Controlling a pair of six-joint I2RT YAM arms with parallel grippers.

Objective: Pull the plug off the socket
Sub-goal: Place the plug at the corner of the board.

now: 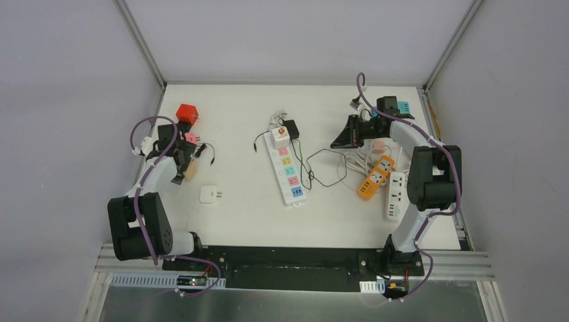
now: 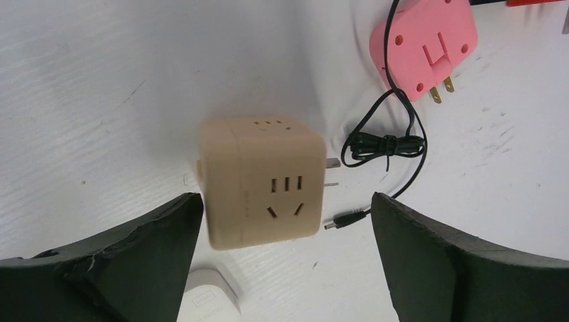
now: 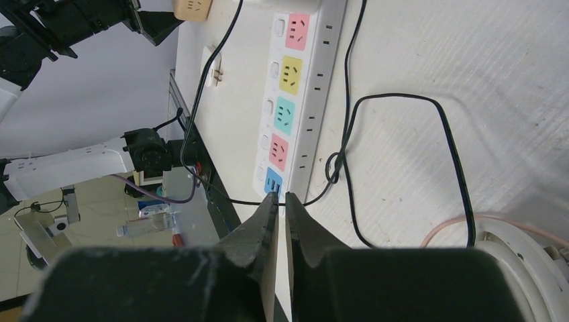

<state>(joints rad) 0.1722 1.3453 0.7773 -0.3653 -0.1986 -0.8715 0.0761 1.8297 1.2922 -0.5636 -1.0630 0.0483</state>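
A beige cube socket point(image 2: 262, 181) sits between the fingers of my left gripper point(image 2: 285, 201), which is open and does not touch it. The cube looks slightly blurred, and metal prongs stick out of its right side. In the top view the cube point(image 1: 190, 170) is at the left gripper point(image 1: 184, 173). A white plug point(image 1: 210, 194) lies loose on the table near it, and its corner shows in the left wrist view point(image 2: 208, 295). My right gripper point(image 1: 334, 143) is shut and empty, above the table right of the white power strip point(image 1: 288, 168).
A pink adapter point(image 2: 426, 47) and a thin black cable with a barrel jack point(image 2: 386, 144) lie right of the cube. A red cube point(image 1: 187, 113) is at the back left. Black and white plugs sit in the strip's far end point(image 1: 285, 132). An orange strip point(image 1: 376, 176) and a white strip point(image 1: 396, 194) lie on the right.
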